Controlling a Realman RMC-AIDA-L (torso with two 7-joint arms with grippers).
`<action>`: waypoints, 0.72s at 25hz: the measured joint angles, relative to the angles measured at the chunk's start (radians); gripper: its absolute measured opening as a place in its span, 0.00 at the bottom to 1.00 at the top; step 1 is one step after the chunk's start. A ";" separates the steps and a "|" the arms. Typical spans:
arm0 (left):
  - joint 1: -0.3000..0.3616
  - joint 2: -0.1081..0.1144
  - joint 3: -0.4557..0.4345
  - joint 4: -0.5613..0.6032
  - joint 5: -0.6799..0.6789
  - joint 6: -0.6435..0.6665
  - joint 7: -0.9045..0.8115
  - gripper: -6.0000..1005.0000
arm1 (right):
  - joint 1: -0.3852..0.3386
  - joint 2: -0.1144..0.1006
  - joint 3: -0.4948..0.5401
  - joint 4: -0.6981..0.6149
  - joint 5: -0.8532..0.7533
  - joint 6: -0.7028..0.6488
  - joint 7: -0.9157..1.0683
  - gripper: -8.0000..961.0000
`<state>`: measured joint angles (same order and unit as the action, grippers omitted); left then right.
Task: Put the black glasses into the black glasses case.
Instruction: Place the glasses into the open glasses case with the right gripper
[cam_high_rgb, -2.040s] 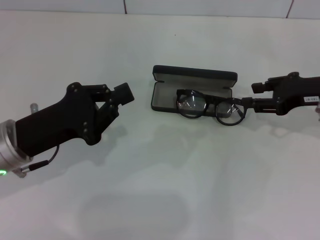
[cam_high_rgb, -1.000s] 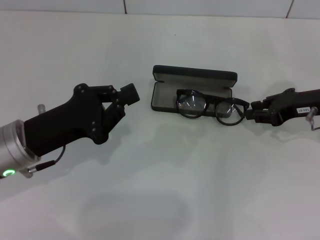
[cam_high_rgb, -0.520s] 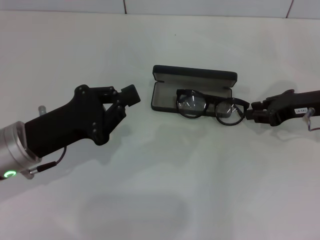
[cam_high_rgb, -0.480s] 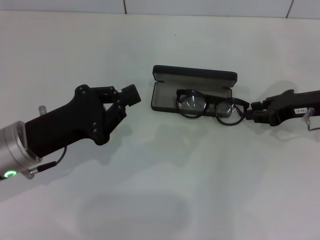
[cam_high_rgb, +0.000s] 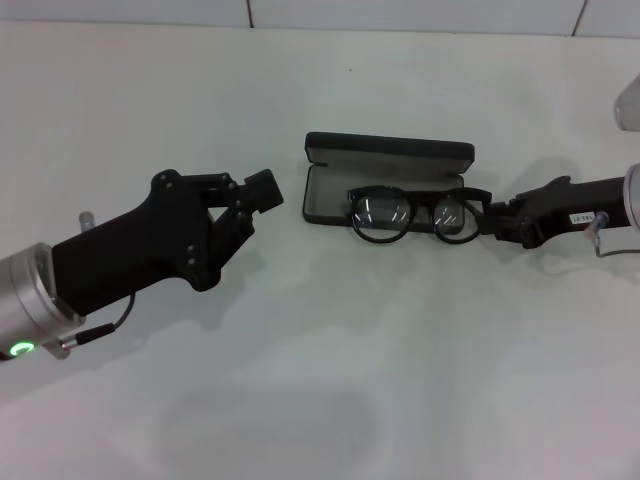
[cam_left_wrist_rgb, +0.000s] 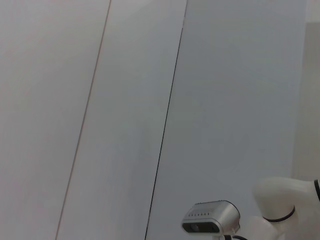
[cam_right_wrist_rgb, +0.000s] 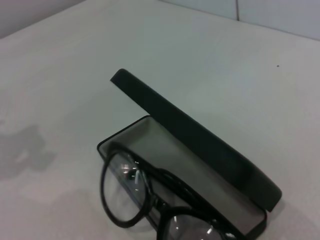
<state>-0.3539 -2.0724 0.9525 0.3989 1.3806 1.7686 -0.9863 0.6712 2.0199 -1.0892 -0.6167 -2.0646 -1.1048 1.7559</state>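
On the white table (cam_high_rgb: 330, 350), right tool (cam_high_rgb: 487, 216) clamps black glasses (cam_high_rgb: 410, 214) over open case (cam_high_rgb: 385, 170); left tool (cam_high_rgb: 245, 200) unclear.

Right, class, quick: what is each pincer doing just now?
Left pincer: shut, holding nothing, beside the case.
Right pincer: shut on the glasses, just right of the case.

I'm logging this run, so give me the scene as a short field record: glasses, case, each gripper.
black glasses: over the case's front edge, not yet lying inside
black glasses case: open, lid up, grey lining visible
right gripper: at the glasses' right end, shut on the frame
left gripper: left of the case, holding nothing
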 joint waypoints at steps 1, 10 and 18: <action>0.000 0.000 0.000 0.000 0.000 0.000 0.000 0.06 | 0.004 0.000 0.000 0.005 0.000 0.005 0.000 0.26; 0.001 -0.002 0.000 0.000 0.000 0.000 0.001 0.06 | 0.014 0.002 -0.001 0.010 0.006 0.000 -0.027 0.23; 0.000 -0.001 0.000 0.000 0.000 0.000 0.001 0.06 | 0.012 0.003 -0.004 0.014 0.085 -0.022 -0.119 0.23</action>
<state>-0.3543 -2.0738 0.9525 0.3989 1.3806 1.7686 -0.9848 0.6836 2.0233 -1.0930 -0.6026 -1.9797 -1.1272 1.6364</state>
